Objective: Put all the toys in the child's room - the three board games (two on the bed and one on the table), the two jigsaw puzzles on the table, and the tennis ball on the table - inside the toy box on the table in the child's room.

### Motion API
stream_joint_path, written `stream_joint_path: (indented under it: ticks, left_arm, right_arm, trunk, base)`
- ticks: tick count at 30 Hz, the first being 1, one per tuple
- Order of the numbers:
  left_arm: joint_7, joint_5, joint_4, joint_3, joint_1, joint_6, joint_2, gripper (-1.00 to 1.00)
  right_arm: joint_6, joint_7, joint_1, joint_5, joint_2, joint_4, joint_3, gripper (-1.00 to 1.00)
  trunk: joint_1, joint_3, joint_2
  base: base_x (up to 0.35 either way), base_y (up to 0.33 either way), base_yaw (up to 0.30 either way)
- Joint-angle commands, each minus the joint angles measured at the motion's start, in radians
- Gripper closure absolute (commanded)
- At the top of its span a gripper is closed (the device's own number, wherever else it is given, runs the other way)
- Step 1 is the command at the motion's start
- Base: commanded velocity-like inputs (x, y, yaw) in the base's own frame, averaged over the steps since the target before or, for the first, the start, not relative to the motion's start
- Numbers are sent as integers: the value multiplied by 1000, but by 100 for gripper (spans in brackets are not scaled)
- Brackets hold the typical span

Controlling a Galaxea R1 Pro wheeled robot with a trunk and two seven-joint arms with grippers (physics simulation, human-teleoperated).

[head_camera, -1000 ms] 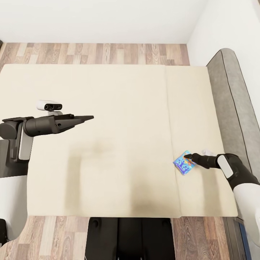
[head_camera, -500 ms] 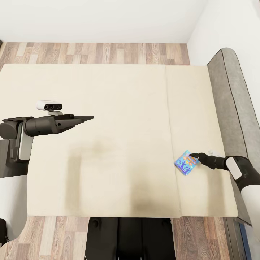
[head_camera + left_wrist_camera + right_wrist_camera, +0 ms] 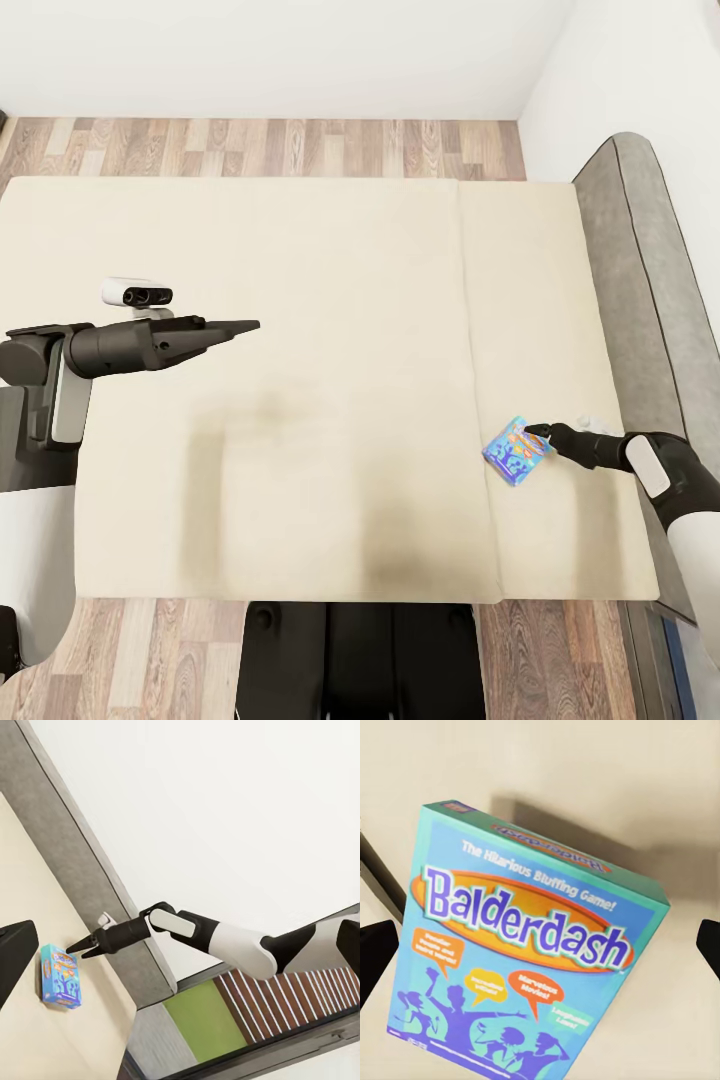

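— While we look at the near right part of the bed [image 3: 330, 270], what has changed for us in the last second?

— Our right gripper [image 3: 540, 432] has drawn back toward the right. A second ago its tips lay over the blue board game [image 3: 515, 451]; now they sit at that box's far right corner, touching it or just beside it. We cannot tell which from the head view.

— And the box itself?

— It has shifted a little to the right and turned slightly, and it lies flat on the mattress just right of the seam. Over the last half second nothing has moved.

— Are we holding it?

— No. In the right wrist view the two fingers stand wide apart at either edge, with the printed lid between them and the camera looking down onto it. We judge that the first approach only nudged the game, so the grasp has yet to be made.

— What of the other side?

— Farther off and to the left, our left gripper [image 3: 245, 325] hangs above the mattress, level, with nothing in it. Its wrist view shows dark fingers at both edges, so we read them as apart.

— And beyond?

— A grey headboard [image 3: 640, 260] along the right, then wood floor [image 3: 300, 148] and white wall on the far side. We see no second game on the bed from here.

— So this one still has to reach the toy box.

— Yes, once we close on it squarely.
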Motion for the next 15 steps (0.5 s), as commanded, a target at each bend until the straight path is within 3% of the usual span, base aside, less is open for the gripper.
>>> stream_joint_path:
  ticks: [1, 15]
  left_arm:
    - [-3, 0, 0, 0, 0, 11, 0, -100]
    - [-3, 0, 0, 0, 0, 11, 0, -100]
  right_arm:
    - [6, 5, 0, 3, 0, 0, -4, -100]
    - [11, 6, 0, 3, 0, 2, -3, -100]
  trunk:
    - [1, -1, -2]
    - [1, -1, -2]
  base:
    - [0, 0, 0]
    - [0, 0, 0]
